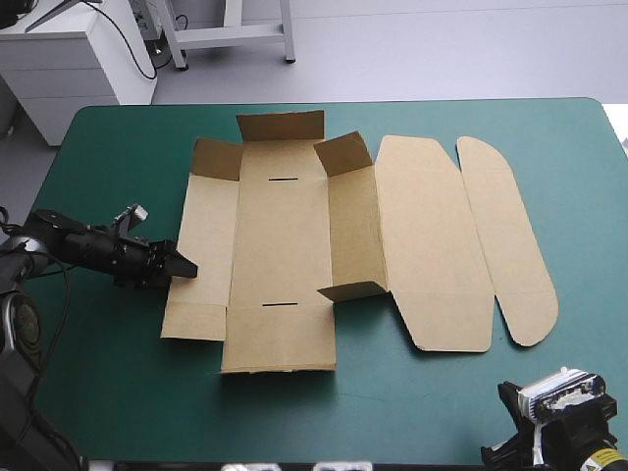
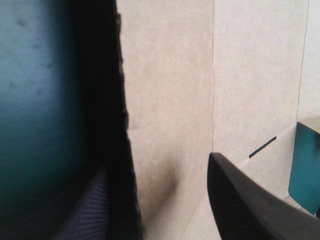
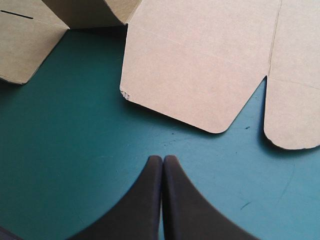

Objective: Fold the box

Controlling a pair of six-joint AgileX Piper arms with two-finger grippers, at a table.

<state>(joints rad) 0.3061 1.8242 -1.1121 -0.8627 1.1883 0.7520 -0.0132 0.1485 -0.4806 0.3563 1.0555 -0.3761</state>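
Box (image 1: pixel 280 235) lying mostly flat, left claw (image 2: pixel 157 162) released astride its left edge, right claw (image 3: pixel 162 159) clenched above teal-green cover (image 3: pixel 75 150).

One box (image 1: pixel 280 245), one left gripper (image 1: pixel 184 267), one right gripper (image 3: pixel 162 159).

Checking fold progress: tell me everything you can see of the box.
The box is a cut sheet of brown board lying mid-table on the teal-green cover, mostly flat. Two slots mark its base; the wall right of the base and the far flaps stand raised; the rounded lid lies flat to the right. The open left hand straddles its left edge.
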